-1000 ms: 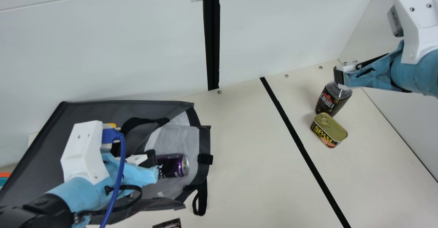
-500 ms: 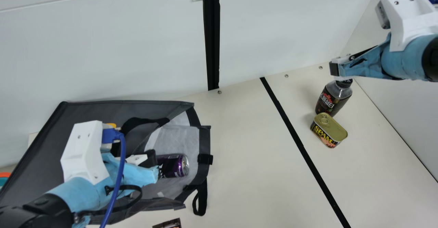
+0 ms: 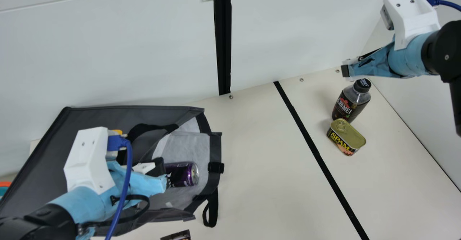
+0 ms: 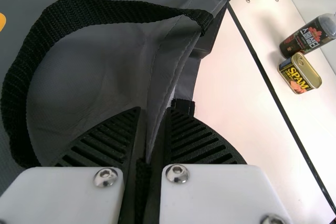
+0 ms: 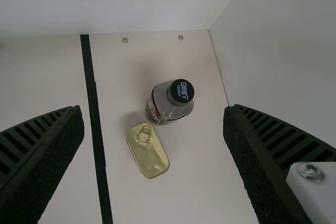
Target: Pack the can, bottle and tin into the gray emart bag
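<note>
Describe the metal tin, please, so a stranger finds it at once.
On the cream table, in the main view, look right of the long black stripe. Beside the upright dark bottle with a black cap is the rounded rectangular tin. Its flat golden lid sets it apart from the taller bottle.

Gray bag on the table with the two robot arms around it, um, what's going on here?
The robot is packing things into the gray bag. Its left gripper is clamped on the edge of the bag, and the purple can lies inside on the pale lining. The right gripper is open and empty above the bottle and the tin, which stand close together on the table, not yet packed.
</note>
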